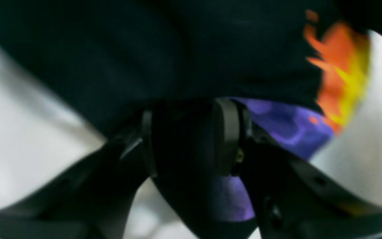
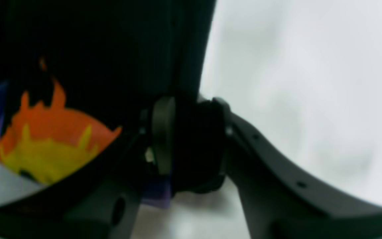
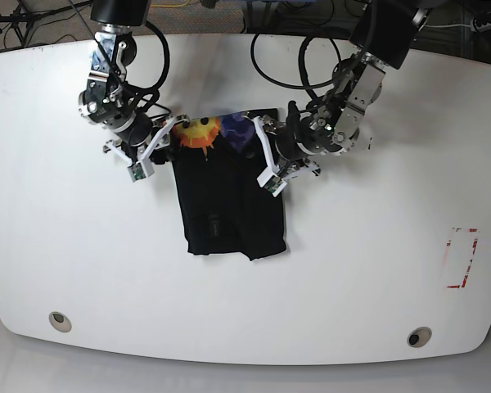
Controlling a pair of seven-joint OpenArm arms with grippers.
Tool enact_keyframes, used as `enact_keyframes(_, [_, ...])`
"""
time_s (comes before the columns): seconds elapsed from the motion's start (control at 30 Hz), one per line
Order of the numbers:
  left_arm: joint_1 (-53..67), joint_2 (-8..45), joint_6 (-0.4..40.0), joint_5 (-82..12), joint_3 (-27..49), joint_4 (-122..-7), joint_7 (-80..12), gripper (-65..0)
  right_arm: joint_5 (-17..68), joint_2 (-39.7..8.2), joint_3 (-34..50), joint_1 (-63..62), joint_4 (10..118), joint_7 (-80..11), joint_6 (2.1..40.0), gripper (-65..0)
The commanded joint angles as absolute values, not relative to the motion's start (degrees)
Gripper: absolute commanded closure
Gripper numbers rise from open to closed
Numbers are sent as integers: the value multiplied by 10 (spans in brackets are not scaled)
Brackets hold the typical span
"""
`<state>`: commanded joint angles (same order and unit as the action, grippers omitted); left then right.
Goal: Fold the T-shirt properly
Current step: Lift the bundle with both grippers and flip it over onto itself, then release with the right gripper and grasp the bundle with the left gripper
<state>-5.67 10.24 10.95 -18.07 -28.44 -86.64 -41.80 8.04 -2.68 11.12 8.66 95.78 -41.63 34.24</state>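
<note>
The black T-shirt point(image 3: 229, 201) lies partly folded in a narrow strip at the table's middle, with the yellow-orange emoji face point(image 3: 198, 131) and purple graphic point(image 3: 238, 126) at its far end. In the base view my right gripper point(image 3: 168, 133) is at that end's left corner and my left gripper point(image 3: 264, 146) at its right corner. In the left wrist view the left gripper point(image 1: 186, 139) is shut on a bunch of black cloth point(image 1: 164, 59). The right wrist view shows the right gripper point(image 2: 192, 139) shut on the T-shirt's black edge point(image 2: 111, 49), beside the orange print point(image 2: 51, 139).
The white table point(image 3: 376, 270) spreads wide around the shirt. A red marked rectangle point(image 3: 462, 259) sits at the right side. Two round holes point(image 3: 60, 321) point(image 3: 418, 337) lie near the front edge. Cables point(image 3: 278, 57) hang along the far edge.
</note>
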Motion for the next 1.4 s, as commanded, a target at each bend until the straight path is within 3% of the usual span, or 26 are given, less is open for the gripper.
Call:
enact_keyframes(0.43, [-65, 114, 110, -179, -238, -968, -458, -222, 80, -36, 93, 95, 1026, -429, 342, -173])
enact_keyframes(0.63, [-91, 73, 93, -170, -230, -971, -444, -222, 85, -65, 157, 90, 1043, -444, 347, -173])
enact_keyframes(0.73, [-97, 53, 44, -136, -237, -968, -414, -229, 84, -67, 192, 80, 1043, -458, 348, -173])
enact_keyframes(0.97, [-92, -34, -99, -11, -309, -926, -302, -415, 85, -98, 226, 73, 1041, -466, 348, -173])
enact_keyframes(1.17, [-71, -73, -213, 99, -378, -844, -256, -458, 85, -106, 226, 73, 1041, -466, 348, -173])
enact_keyframes(1.4, [-51, -83, -244, 112, -394, -738, -189, -471, 85, -105, 226, 73, 1040, -466, 348, -173])
